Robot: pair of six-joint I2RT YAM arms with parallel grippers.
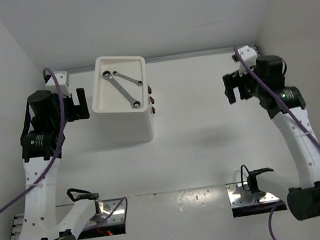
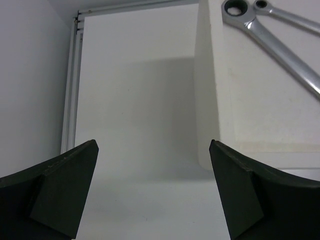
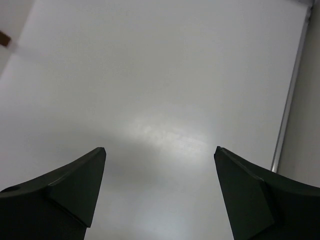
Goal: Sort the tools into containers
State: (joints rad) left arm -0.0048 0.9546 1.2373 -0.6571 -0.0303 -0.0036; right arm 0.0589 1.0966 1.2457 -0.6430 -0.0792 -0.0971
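Note:
The white drawer unit (image 1: 126, 127) stands left of centre, with small reddish-brown handles (image 1: 152, 100) on its right face. Two slim silver wrenches (image 1: 121, 86) lie side by side in its top tray; they also show in the left wrist view (image 2: 280, 47). My left gripper (image 1: 80, 102) is open and empty, just left of the unit, whose side wall shows in the left wrist view (image 2: 205, 90). My right gripper (image 1: 234, 87) is open and empty over bare table at the right. Pliers and screwdrivers are out of view.
White walls close in the table on the left, back and right. A metal strip (image 3: 290, 95) runs along the table's right edge. Both arm bases (image 1: 102, 215) sit at the near edge.

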